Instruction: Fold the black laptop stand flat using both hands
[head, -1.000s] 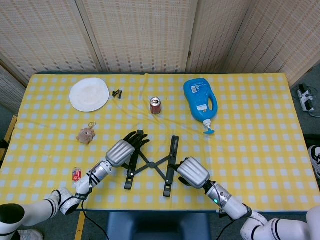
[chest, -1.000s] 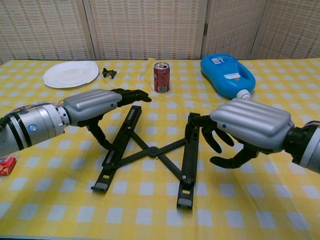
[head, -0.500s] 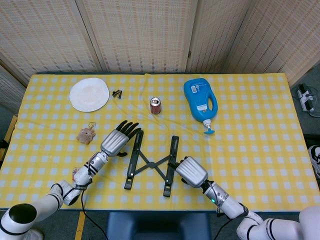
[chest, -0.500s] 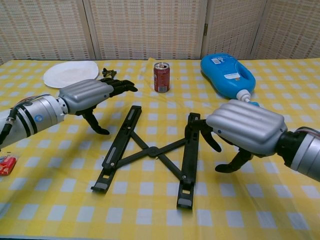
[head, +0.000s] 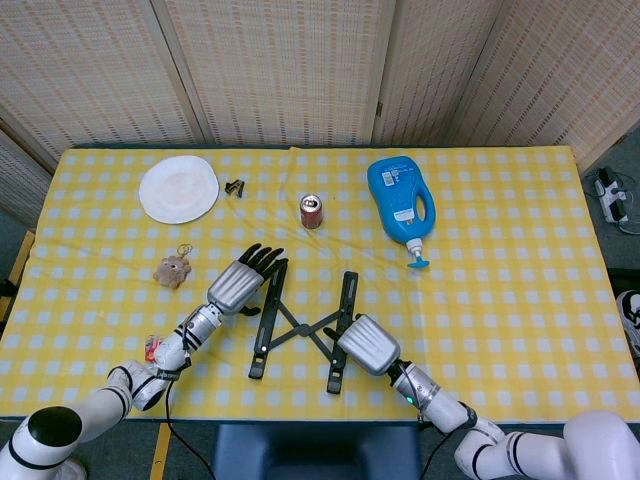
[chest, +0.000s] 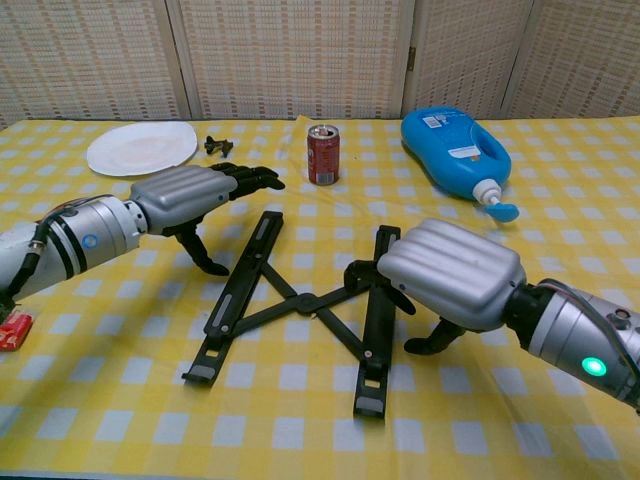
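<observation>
Near the lower centre of the head view, on the yellow-checked tabletop (head: 500, 290), we see the black laptop stand (head: 300, 325) lying spread open, its two long rails joined by crossed links; in the chest view the same stand (chest: 300, 300) sits in the middle foreground.

Left of the stand we see the left hand (head: 240, 283), palm down beside the left rail. In the chest view this left hand (chest: 185, 200) has its fingers (chest: 250, 178) stretched forward and apart, the thumb pointing down toward the cloth; it holds nothing, and we cannot tell whether it touches the rail.

At the stand's right rail we see the right hand (head: 367, 345), its back toward the camera. In the chest view the right hand (chest: 450, 272) covers the rail's middle, fingers curled down at the rail; whether they grip it we cannot tell, since the back of the hand hides the contact.

Across the upper part of the head view we see a white plate (head: 178, 189) at upper left, a small black clip (head: 234, 187) just beside it, a red can (head: 311, 211) upright at centre, and a blue detergent bottle (head: 402, 207) lying on its side to the right. At left lie a small plush toy (head: 172, 270) and, lower, a small red item (head: 153, 348).
</observation>
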